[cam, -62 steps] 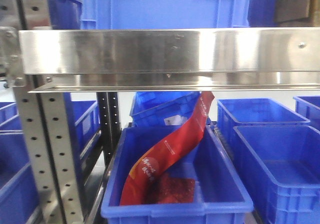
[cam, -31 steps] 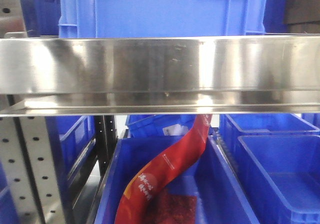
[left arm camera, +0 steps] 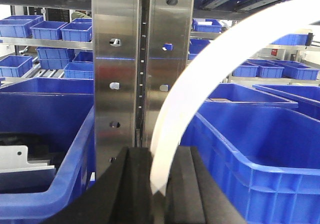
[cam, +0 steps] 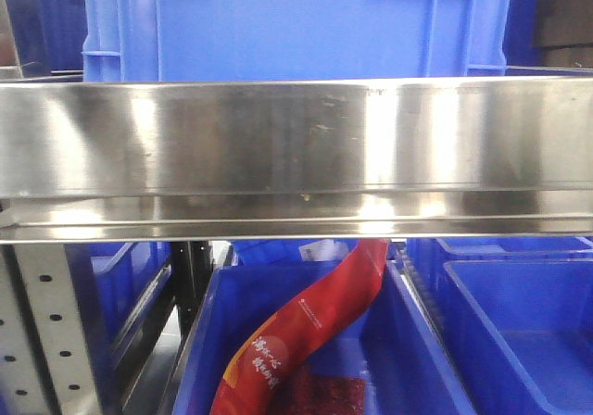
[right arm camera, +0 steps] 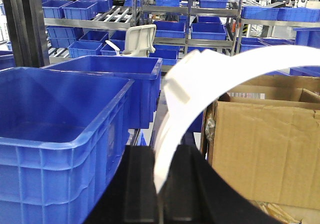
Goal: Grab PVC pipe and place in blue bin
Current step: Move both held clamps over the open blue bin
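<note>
Two pincers show, each with black fingers pressed together low in its wrist view. The left pincer (left arm camera: 160, 206) faces a steel upright (left arm camera: 120, 59). The right pincer (right arm camera: 160, 206) sits between a blue bin (right arm camera: 60, 134) and a cardboard box (right arm camera: 265, 149). A white curved strip (left arm camera: 166, 134) arcs up from each. Whether it is the PVC pipe, I cannot tell.

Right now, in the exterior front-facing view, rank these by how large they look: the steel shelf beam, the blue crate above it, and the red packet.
1. Steel shelf beam, spanning the frame.
2. Blue crate, partly cropped and hidden.
3. Red packet, top behind the beam.
</note>
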Action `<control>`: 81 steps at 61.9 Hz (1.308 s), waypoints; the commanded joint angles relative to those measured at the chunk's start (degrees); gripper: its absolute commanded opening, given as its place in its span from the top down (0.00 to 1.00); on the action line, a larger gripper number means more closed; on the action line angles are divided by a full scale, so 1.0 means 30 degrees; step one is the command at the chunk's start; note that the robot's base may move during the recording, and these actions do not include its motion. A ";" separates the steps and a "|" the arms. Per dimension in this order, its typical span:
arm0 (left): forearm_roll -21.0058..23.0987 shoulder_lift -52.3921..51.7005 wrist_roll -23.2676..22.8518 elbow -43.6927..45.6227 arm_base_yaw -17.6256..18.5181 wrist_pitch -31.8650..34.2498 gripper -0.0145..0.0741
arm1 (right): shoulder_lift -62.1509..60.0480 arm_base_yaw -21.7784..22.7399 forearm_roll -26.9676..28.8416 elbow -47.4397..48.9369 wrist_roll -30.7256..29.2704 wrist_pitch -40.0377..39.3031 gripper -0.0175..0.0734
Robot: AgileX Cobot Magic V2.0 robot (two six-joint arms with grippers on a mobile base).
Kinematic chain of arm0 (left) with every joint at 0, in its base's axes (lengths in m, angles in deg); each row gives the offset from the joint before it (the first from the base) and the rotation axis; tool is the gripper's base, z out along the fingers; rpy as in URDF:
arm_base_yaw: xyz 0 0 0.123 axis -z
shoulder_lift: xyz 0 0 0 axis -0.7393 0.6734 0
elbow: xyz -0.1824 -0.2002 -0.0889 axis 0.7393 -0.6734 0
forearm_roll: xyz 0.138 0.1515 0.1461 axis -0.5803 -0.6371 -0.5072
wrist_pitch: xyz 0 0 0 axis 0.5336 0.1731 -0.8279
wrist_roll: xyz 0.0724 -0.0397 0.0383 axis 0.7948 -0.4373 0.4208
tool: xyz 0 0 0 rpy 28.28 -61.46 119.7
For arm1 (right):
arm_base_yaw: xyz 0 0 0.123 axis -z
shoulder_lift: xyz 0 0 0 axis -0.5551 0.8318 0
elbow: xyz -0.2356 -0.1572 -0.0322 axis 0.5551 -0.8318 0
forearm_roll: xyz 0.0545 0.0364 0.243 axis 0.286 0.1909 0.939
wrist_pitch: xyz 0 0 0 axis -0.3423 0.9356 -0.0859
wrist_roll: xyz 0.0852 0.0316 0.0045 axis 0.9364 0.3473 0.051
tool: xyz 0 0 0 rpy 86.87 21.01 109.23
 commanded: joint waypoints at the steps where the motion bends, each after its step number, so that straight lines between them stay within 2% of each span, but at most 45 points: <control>1: 0.0132 0.0001 0.0058 0.0092 0.0037 0.0431 0.96 | 0.0029 0.0006 -0.0190 0.0143 -0.0086 -0.0441 0.99; 42: 0.0132 0.0000 0.0058 0.0092 0.0037 0.0505 0.96 | 0.0029 0.0006 -0.0190 0.0143 -0.0086 -0.0783 0.99; 48: 0.0194 0.0000 0.0058 0.0092 0.0037 0.1469 0.96 | 0.0029 0.0006 -0.0156 0.0143 -0.0086 -0.1482 0.99; 56: 0.1219 0.0035 0.0014 0.0092 0.0037 0.1726 0.96 | 0.0145 0.0006 0.0311 0.0143 -0.0086 -0.1304 0.99; 67: 0.3227 0.0746 0.0174 0.0910 0.0037 0.0982 0.96 | 0.1208 -0.0049 0.3062 0.0888 -0.0451 -0.1429 0.99; 74: 0.4055 0.2047 0.2347 0.2467 0.0037 -0.0646 0.96 | 0.2545 -0.0870 0.3867 0.2041 -0.2001 -0.1395 0.99; 81: 0.5711 0.3443 0.4067 0.3941 0.0071 -0.1808 0.96 | 0.4412 -0.2630 0.3867 0.3469 -0.2096 -0.1439 0.99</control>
